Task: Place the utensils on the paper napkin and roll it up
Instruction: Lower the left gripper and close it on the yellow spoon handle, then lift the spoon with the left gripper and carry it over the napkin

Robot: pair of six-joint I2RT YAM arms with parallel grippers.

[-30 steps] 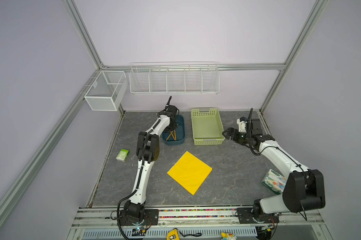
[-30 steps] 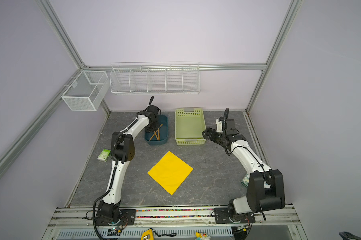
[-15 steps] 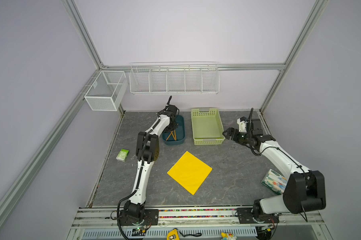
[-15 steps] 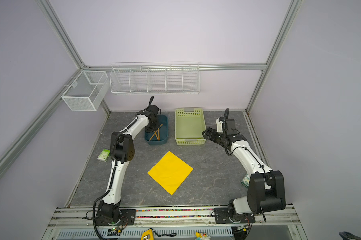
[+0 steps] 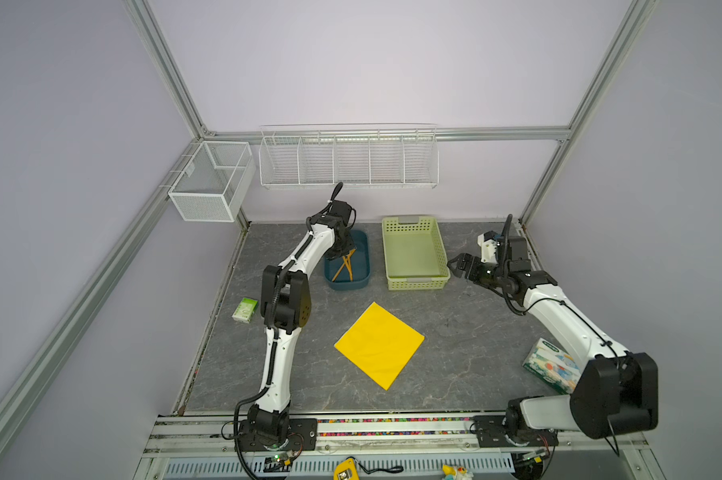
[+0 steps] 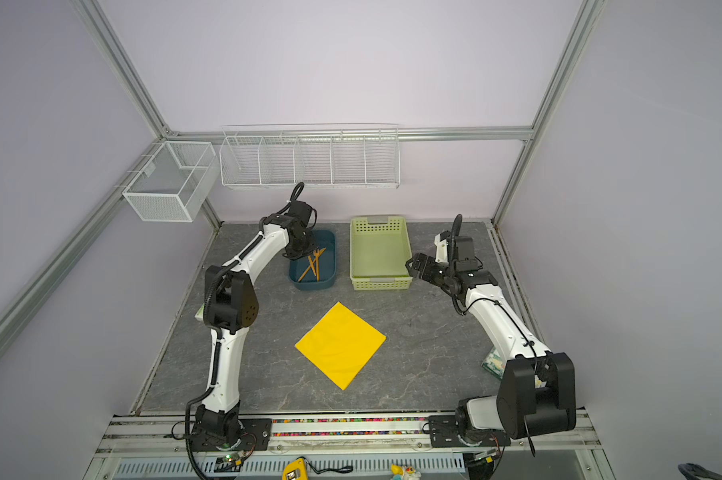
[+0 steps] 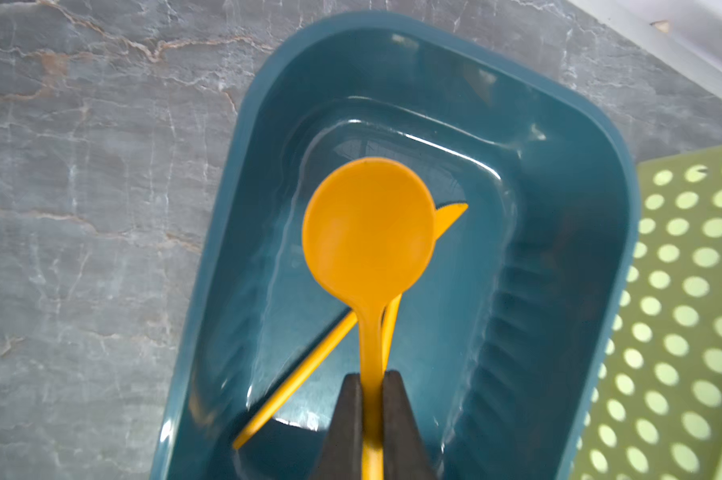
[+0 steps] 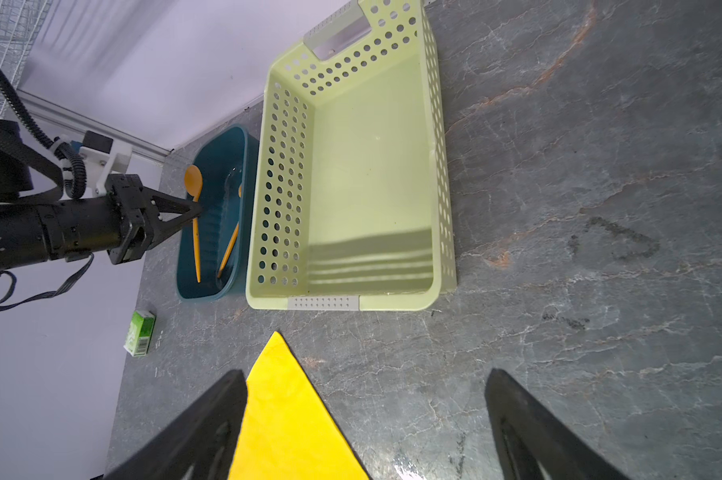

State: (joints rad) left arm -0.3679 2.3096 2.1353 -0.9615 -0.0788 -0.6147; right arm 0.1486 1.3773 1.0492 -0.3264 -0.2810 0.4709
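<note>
My left gripper point(image 7: 372, 376) is shut on the handle of the orange spoon point(image 7: 369, 226) over the dark blue bin point(image 7: 600, 174). Seen from the right wrist, the spoon point(image 8: 193, 183) slants, its bowl above the bin's rim and its handle end down inside. Two more orange utensils point(image 5: 345, 266) lie crossed in the bin; one is a fork point(image 6: 315, 259). The yellow paper napkin point(image 5: 379, 345) lies flat mid-table. My right gripper point(image 5: 455, 266) hangs open and empty beside the green basket, with a napkin corner point(image 8: 284, 415) in its wrist view.
A light green perforated basket point(image 5: 413, 253) stands right of the blue bin point(image 5: 361, 282). A patterned tissue pack point(image 5: 550, 370) lies near the right arm's base, and a small green-white packet point(image 5: 245, 309) lies at the left edge. Wire baskets point(image 5: 347, 158) hang on the back wall.
</note>
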